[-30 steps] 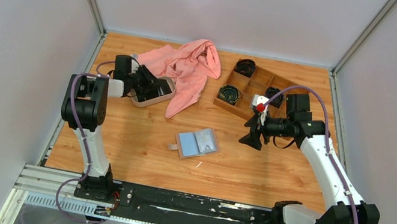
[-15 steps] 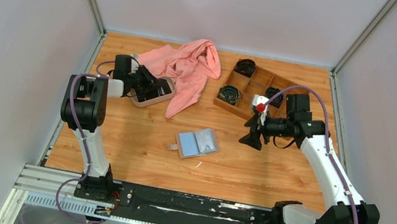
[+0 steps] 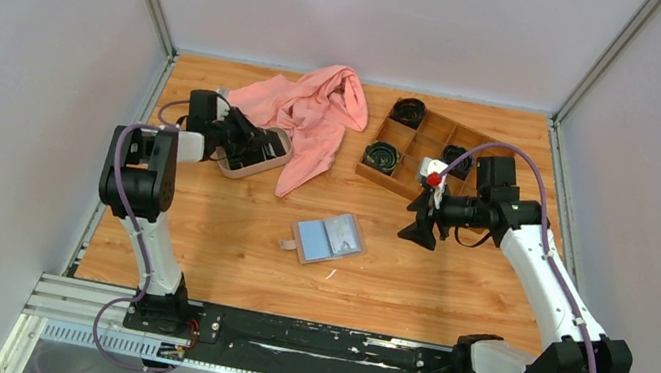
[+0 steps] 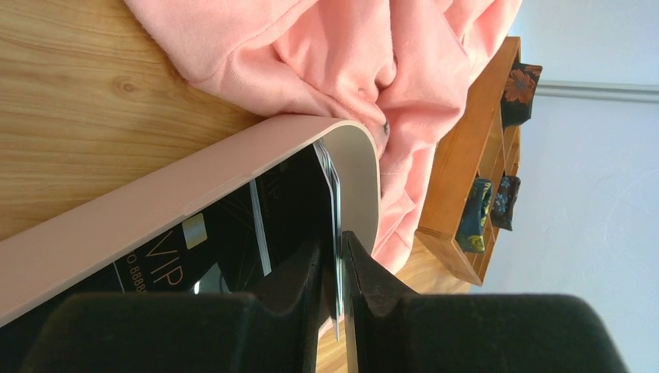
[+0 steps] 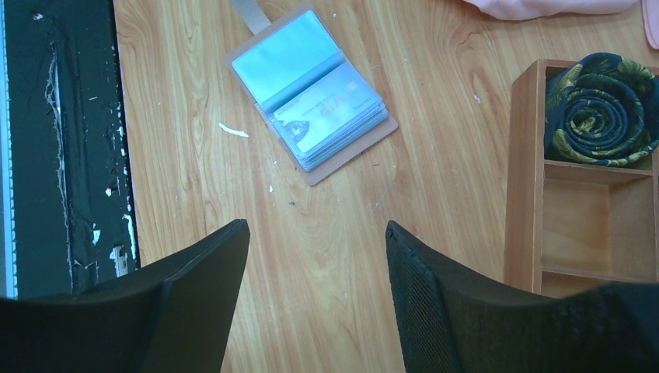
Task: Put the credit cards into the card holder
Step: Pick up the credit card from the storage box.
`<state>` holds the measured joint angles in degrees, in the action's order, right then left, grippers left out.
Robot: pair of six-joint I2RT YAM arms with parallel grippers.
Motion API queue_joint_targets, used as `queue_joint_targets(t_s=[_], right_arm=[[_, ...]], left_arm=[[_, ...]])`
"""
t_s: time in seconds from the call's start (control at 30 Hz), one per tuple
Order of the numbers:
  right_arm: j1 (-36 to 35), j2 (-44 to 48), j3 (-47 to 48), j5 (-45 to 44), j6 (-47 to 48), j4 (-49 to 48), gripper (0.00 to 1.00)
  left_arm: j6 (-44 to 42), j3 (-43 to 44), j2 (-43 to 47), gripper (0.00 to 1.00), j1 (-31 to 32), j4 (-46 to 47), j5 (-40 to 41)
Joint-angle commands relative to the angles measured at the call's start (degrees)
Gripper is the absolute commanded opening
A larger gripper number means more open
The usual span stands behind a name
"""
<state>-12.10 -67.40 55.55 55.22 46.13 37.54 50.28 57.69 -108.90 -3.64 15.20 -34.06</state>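
The card holder lies open on the wood, grey-blue pockets up; in the right wrist view the card holder shows a pale card in its right-hand pocket. My left gripper reaches into the beige-rimmed tray. In the left wrist view it is closed down on the edges of several thin credit cards that stand on edge by the tray wall. A black card marked VIP lies flat in the tray. My right gripper hovers open and empty right of the holder.
A pink cloth lies against the tray's far side. A brown wooden compartment box with rolled dark ties stands at the back right, close to my right arm. The black rail runs along the near edge.
My left gripper's fingers have narrowed onto the upright cards in the tray. The right arm and the card holder have not moved.
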Motion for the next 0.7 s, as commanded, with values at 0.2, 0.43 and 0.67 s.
queue_joint_targets(t_s=[0.2,0.43,0.67], right_arm=[[0.8,0.1,-0.2,0.0,1.0,1.5,0.69],[0.9,0.1,-0.2,0.1,1.1,1.5,0.69],[0.8,-0.1,-0.2,0.1,1.1,1.6,0.69]], left_arm=[[-0.5,-1.6,2.3,0.15,-1.1,-0.1,-0.9],[-1.0,-3.1,3.1,0.12,-2.1,-0.2,-1.3],[-1.5,-3.6,3.1,0.02,-2.7,-0.2,-2.1]])
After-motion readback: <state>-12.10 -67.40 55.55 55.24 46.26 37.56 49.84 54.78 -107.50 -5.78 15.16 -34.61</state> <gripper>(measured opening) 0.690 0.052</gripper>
